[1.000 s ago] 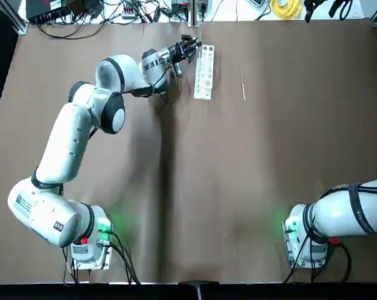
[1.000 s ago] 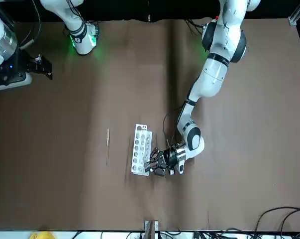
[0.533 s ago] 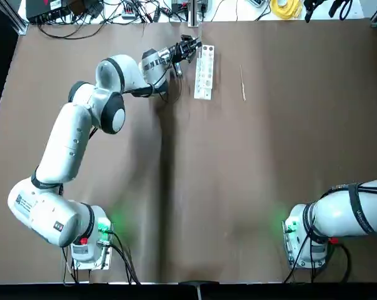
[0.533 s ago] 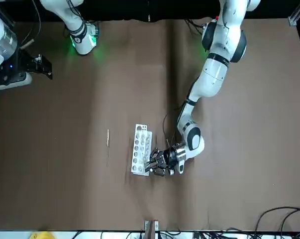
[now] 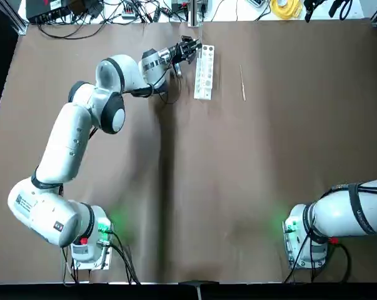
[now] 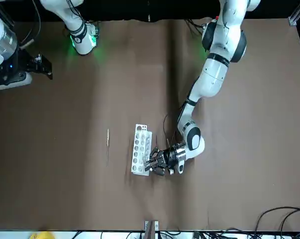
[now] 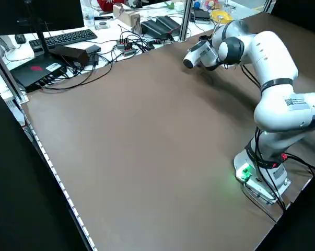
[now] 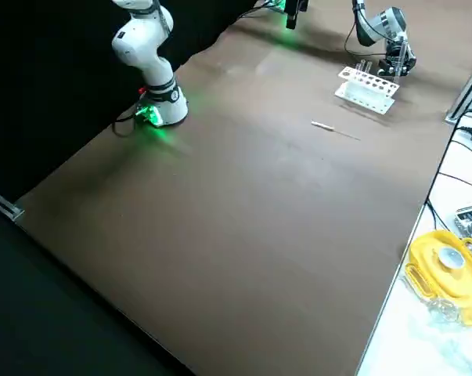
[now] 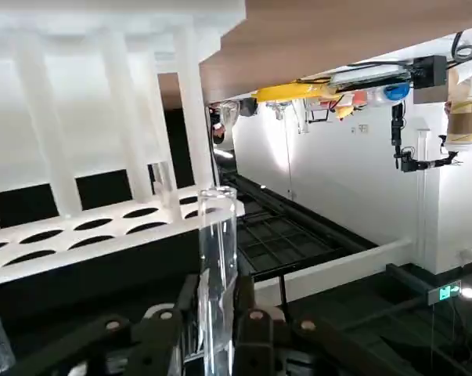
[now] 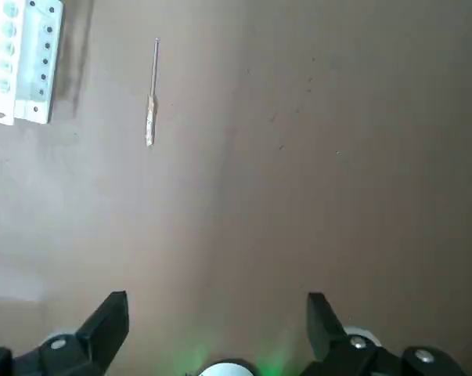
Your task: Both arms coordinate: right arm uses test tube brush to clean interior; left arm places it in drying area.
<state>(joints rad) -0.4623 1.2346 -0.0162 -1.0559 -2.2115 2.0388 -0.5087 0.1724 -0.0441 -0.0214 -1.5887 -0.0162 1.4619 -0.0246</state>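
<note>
The right gripper (image 10: 217, 325) hangs high near its base, spread wide with nothing in it. Farther out, the test tube brush (image 5: 242, 82) lies untouched on the table (image 5: 251, 175), just beside the white rack (image 5: 204, 72). At the far end, the left gripper (image 9: 206, 333) is pinched around a clear test tube (image 9: 217, 274) right against the rack. Risk is the glass clipping the rack's frame and tipping it, or going in uncleaned.

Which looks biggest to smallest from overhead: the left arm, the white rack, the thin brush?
1. left arm
2. white rack
3. test tube brush, about half the rack's length and far thinner.
</note>
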